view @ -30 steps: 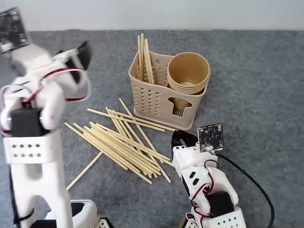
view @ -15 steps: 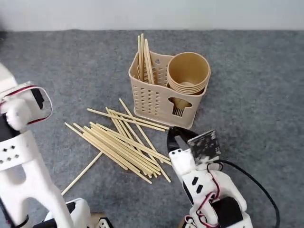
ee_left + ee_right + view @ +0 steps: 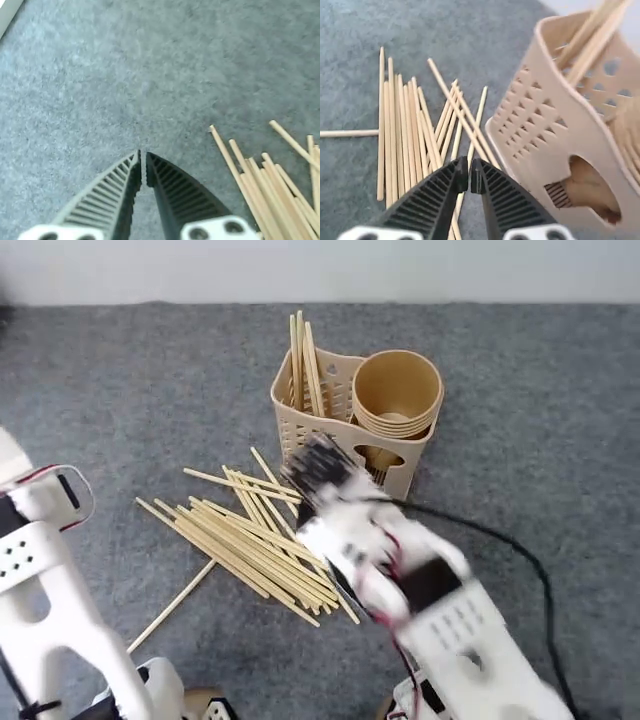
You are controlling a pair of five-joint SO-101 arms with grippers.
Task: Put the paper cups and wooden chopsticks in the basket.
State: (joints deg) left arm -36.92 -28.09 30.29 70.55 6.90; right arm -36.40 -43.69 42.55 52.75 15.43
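Right wrist view is showing my right jaws nearly closed and empty, hanging beside the basket [image 3: 555, 115] over the loose chopsticks [image 3: 405, 130]. Cups [image 3: 400, 415] are sitting inside the basket, so I am judging chopsticks the step in hand; next I am needing to widen, lower and pinch one.

Right arm [image 3: 400, 570] is a blurred smear across the high view, covering the lower front wall of the basket [image 3: 300, 420] and the near ends of the loose chopsticks [image 3: 230, 535]. Left arm [image 3: 40, 580] is cut off by the left and bottom edges. In the right wrist view the basket runs off the right edge, the standing chopsticks [image 3: 592, 30] are blurred, and paper cups show above the rim and through the wall's cutout.
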